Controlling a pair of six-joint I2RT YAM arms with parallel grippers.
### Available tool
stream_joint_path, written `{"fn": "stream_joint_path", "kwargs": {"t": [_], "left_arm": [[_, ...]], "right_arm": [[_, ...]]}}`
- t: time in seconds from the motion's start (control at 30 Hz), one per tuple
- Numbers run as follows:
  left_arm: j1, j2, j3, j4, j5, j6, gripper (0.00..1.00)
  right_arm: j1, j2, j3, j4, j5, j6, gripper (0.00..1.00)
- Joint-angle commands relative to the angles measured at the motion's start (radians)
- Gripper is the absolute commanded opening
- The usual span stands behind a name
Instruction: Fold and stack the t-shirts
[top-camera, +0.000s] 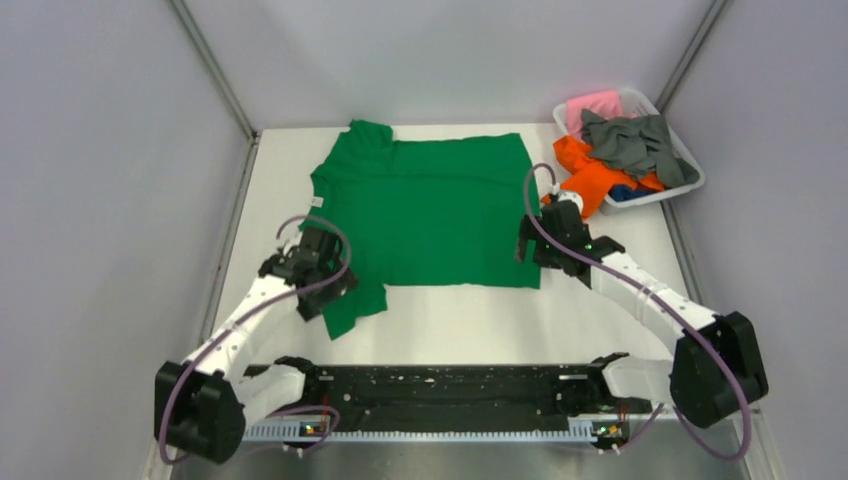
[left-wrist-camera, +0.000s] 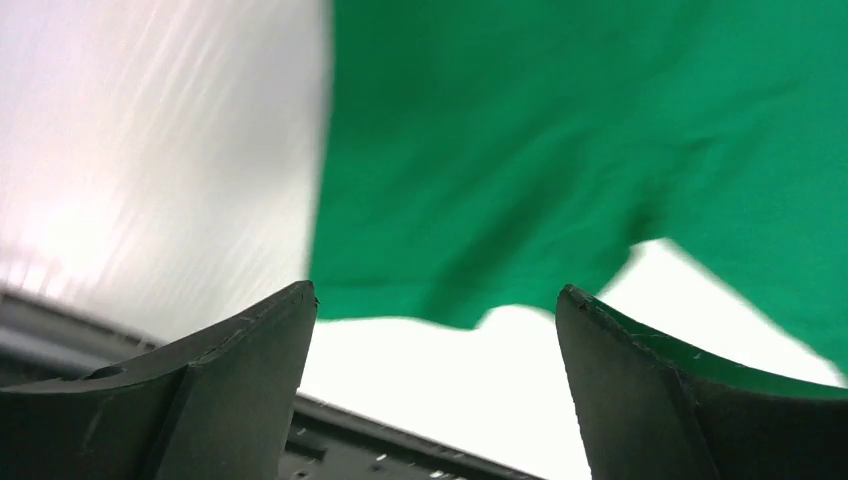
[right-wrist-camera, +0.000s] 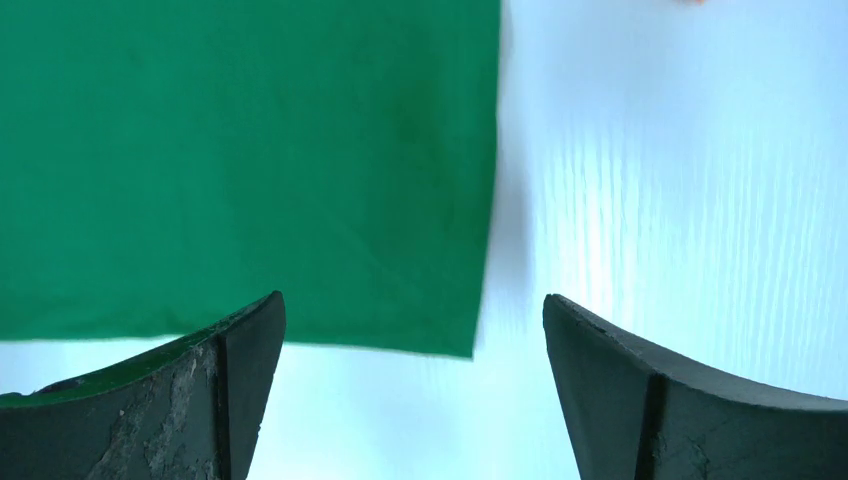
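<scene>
- Bright green t-shirt (top-camera: 430, 210) lies spread flat mid-table (top-camera: 460, 315); likely light, limp and quick to wrinkle; best pinched at the near sleeve and near hem corner
- Left gripper (left-wrist-camera: 435, 300) hovers low over the near sleeve, jaws wide, holding nothing; right gripper (right-wrist-camera: 415, 305) equally agape above the hem corner
- Other t-shirts (top-camera: 625, 140) sit heaped in the white basket (top-camera: 690, 165), far right

Both extended — left arm (top-camera: 250, 312), right arm (top-camera: 645, 292) — jaws wide apart.

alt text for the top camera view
A green t-shirt lies spread flat on the white table, with the open left gripper at its near sleeve and the open right gripper at its near right corner. A basket far right holds more t-shirts.
</scene>
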Motion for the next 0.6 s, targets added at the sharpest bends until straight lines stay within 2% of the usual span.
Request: {"fn": "stream_joint_path", "kwargs": {"t": [0.0, 0.1, 0.2, 0.33, 0.57], "left_arm": [[-0.007, -0.218, -0.189, -0.126, -0.041, -0.212, 0.92], [-0.007, -0.358, -0.293, -0.117, -0.008, -0.279, 0.87], [-0.007, -0.381, -0.329, -0.107, -0.04, -0.321, 0.82], [-0.007, -0.313, -0.337, -0.021, -0.041, -0.318, 0.76], [-0.007, -0.099, -0.323, 0.035, -0.037, -0.327, 0.6]], "right_arm": [[-0.003, -0.123, -0.101, -0.013, 0.028, 0.038, 0.99], [-0.003, -0.149, -0.125, -0.006, 0.015, 0.051, 0.99], [-0.003, -0.142, -0.125, 0.004, 0.013, 0.047, 0.99], [-0.003, -0.124, -0.124, 0.027, 0.022, 0.04, 0.99], [-0.003, -0.074, -0.116, 0.044, 0.04, 0.04, 0.99]]}}
